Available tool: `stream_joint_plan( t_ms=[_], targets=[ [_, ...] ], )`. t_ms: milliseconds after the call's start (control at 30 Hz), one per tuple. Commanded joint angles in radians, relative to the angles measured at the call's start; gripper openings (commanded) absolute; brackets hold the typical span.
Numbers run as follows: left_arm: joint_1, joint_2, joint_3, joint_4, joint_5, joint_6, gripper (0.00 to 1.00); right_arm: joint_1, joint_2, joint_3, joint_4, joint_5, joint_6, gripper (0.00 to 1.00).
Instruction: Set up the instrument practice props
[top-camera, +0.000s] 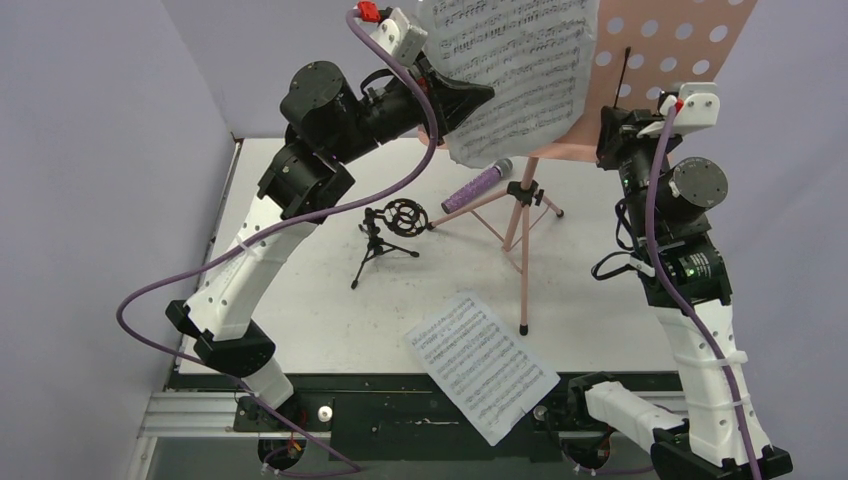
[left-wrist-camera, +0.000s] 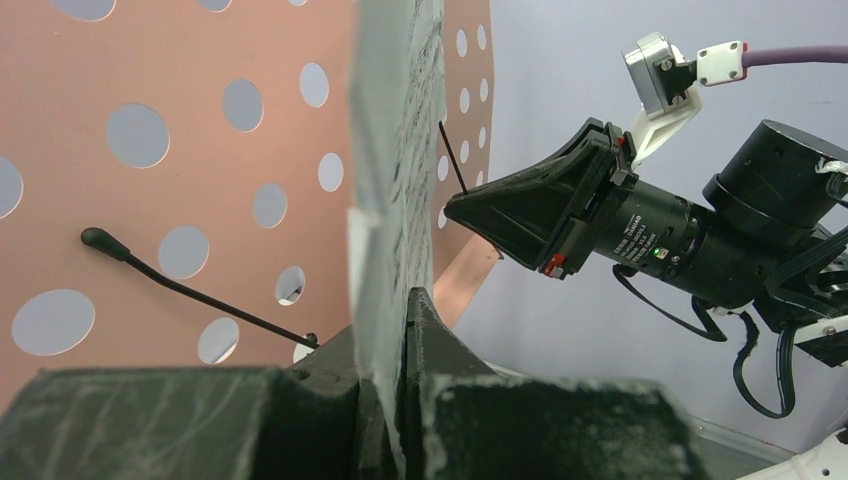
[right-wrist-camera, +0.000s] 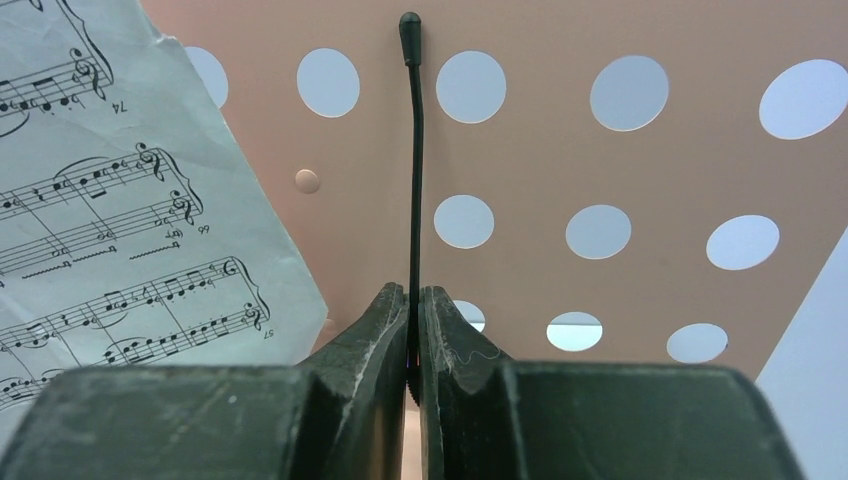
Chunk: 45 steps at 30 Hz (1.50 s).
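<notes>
From above, the pink music stand (top-camera: 680, 60) is upright toward the far right of the table (top-camera: 300, 300). The left gripper (top-camera: 478, 100) is pinched on a sheet of music (top-camera: 520, 70), holding it up in front of the stand's face. A second sheet (top-camera: 482, 365) overhangs the near edge. The microphone (top-camera: 478, 186) lies by the stand's legs, not yet in the small mic stand (top-camera: 385, 235) at mid-table. Roughly half the task looks left.

In the left wrist view, the held sheet sits edge-on between closed fingers.

In the right wrist view, the right gripper (right-wrist-camera: 413, 310) is almost shut on the stand's thin black wire clip (right-wrist-camera: 413, 180), with the sheet just left of it.
</notes>
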Motion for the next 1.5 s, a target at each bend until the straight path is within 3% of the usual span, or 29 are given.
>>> stream_joint_plan(
  t_ms=[0,433,967,1467],
  targets=[
    [-0.004,0.002,0.048,0.065,0.011,-0.013,0.0,-0.005,-0.022,-0.009,0.059,0.006,-0.01,0.05],
    [-0.004,0.03,0.074,0.095,-0.005,-0.008,0.0,-0.005,-0.066,-0.056,0.11,-0.085,-0.037,0.05],
    [-0.017,0.143,0.225,0.082,-0.031,-0.03,0.0,-0.006,-0.108,-0.107,0.155,-0.137,-0.044,0.05],
    [-0.077,0.196,0.272,0.089,-0.048,0.043,0.0,-0.005,-0.106,-0.108,0.15,-0.176,-0.027,0.05]
  ],
)
